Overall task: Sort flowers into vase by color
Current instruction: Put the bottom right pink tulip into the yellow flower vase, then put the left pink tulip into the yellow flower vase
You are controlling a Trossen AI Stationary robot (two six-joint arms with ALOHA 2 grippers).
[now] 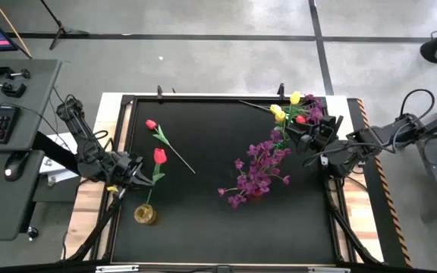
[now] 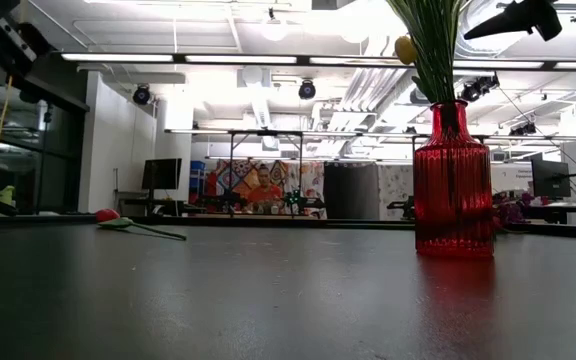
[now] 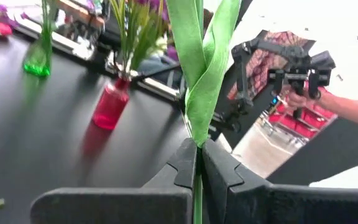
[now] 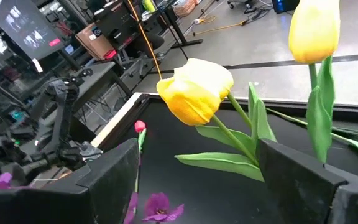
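On the dark surface, my left gripper is clenched on the stem of a red tulip, bloom up, its end in the small yellow vase. My right gripper hangs with jaws spread, holding nothing, at the yellow tulips in the far right corner. A second red tulip lies loose on the surface; purple sprays fill the red vase.

The step looks like delivery; next I judge the stem needs releasing in the yellow vase.

Only the left wrist view shows the stem pinched between my fingers, and a green vase; both it and the low view give the red vase's upright profile.
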